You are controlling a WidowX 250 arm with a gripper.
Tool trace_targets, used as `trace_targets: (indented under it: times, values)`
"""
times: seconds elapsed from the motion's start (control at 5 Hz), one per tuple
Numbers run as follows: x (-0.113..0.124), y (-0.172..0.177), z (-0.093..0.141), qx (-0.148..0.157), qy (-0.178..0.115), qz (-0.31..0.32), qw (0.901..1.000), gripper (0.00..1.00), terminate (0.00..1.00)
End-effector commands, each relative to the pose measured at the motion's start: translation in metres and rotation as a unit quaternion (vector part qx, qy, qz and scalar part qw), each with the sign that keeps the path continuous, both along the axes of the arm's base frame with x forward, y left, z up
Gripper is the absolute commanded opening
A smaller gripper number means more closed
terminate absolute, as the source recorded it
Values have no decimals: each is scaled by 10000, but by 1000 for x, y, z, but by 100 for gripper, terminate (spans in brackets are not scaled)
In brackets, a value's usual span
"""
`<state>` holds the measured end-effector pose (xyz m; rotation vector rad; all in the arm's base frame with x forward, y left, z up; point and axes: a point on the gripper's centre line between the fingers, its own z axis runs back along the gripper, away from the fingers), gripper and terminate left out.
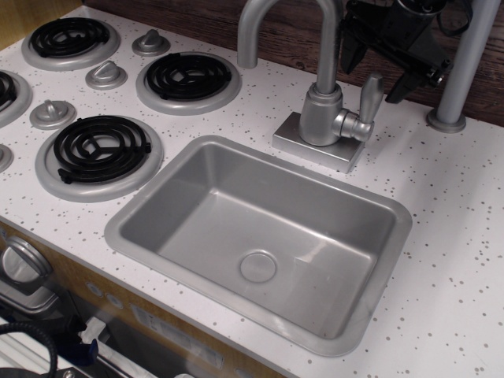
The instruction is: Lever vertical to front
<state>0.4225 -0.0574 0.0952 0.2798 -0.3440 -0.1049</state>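
Note:
The lever [369,96] is a small silver-grey paddle on a short stub [350,126] at the right side of the faucet body [321,114]. It stands upright, tilted slightly right. My black gripper [376,72] hangs above and just behind the lever's top, open, with one finger [349,49] to its left and the other [400,87] to its right. It holds nothing and does not touch the lever. The gripper's upper part is cut off by the frame's top edge.
The gooseneck spout [272,16] curves up left of the gripper. A grey sink [134,213] lies in front of the faucet base [315,146]. A grey post [465,63] stands at the right. Stove burners [187,79] and knobs [106,75] fill the left. A wooden wall is behind.

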Motion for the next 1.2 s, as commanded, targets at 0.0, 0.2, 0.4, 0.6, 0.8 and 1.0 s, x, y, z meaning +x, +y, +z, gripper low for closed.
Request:
trace_targets:
  times: [0.0, 0.2, 0.4, 0.6, 0.8, 1.0]
  values:
    - [4, -5, 12, -115, -121, -40, 9999, 0, 0]
    - [-1, -4, 6, -190, -12, 32, 9998, 0, 0]
    - [-17, -4, 1, -214, 132, 221, 9994, 0, 0]
    - [-34, -3, 0, -188, 378, 380, 9984, 0, 0]
    - [-43, -1, -8, -239, 511, 442, 9974, 0, 0]
    - [-47, 1, -23, -408, 641, 430, 9962, 0, 0]
